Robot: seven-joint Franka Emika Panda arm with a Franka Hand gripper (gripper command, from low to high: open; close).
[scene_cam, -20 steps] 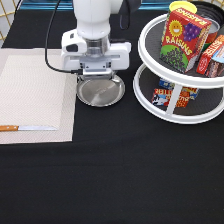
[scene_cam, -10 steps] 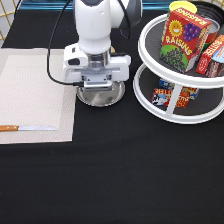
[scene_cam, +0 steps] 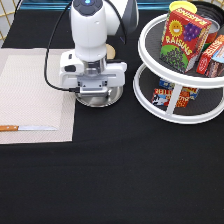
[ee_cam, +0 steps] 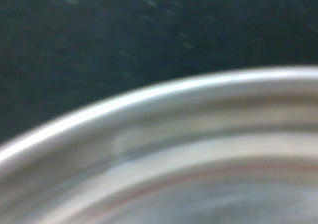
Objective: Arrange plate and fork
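Exterior view: gripper (scene_cam: 97, 96) has dropped onto round shiny silver metal plate (scene_cam: 112, 97), right of mat; finger state indiscernible.

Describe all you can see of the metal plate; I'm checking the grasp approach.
The plate is a round, shiny silver metal dish with a raised rim, lying flat on the black tablecloth beside the beige placemat. The end effector sits directly over it, hiding most of it. The wrist view shows its curved rim close up, with concentric rings inside.

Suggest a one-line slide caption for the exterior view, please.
Panda arm's tool low over the plate on black cloth, beside the placemat holding a knife.
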